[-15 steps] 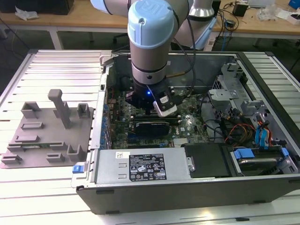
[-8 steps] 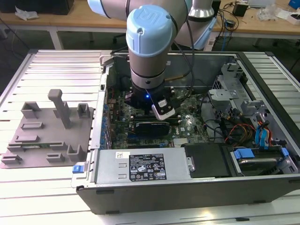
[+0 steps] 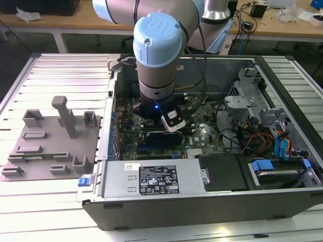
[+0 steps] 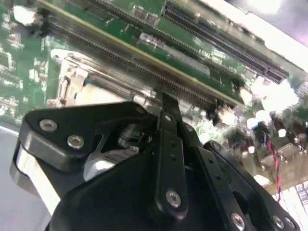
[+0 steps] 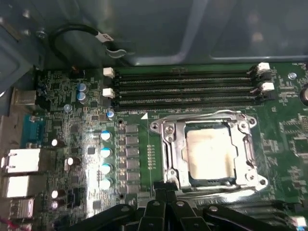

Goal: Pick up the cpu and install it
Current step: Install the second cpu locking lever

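The cpu, a pale silvery square, lies flat inside the motherboard socket, ringed by the socket's shiny metal frame. My gripper hovers just beside the socket's edge, apart from the chip, its black fingers brought together with nothing between them. In the second wrist view the gripper points down at the board next to the socket frame. In the exterior view the arm's wrist stands upright inside the open computer case, over the middle of the motherboard.
A grey fixture tray with posts lies on the table at the exterior view's left. The power supply box lines the case's near side. Memory slots run beside the socket. A drive cage and cables crowd the right.
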Robot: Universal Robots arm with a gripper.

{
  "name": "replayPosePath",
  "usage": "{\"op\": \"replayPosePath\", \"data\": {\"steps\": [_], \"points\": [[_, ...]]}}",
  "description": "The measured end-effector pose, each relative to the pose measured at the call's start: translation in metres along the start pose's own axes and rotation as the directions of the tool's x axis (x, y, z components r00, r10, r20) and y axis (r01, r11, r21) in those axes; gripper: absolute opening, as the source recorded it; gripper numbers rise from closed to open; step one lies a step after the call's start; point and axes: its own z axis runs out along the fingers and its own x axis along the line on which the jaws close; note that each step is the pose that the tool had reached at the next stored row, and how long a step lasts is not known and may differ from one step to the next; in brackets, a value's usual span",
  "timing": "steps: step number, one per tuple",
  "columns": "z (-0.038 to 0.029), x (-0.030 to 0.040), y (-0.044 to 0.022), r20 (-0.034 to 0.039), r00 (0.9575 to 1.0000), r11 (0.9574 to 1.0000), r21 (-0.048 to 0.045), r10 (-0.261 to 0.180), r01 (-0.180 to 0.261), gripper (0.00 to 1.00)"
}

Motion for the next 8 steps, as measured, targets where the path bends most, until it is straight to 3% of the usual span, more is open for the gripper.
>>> {"op": "replayPosePath", "data": {"steps": [5, 8], "points": [[0.0005, 0.0017, -0.0003, -0.0004, 1.0, 1.0, -0.0043, 0.0, 0.0, 0.11], [-0.0075, 0.0014, 0.0019, -0.0004, 1.0, 1.0, -0.0039, 0.0, 0.0, 0.11]]}}
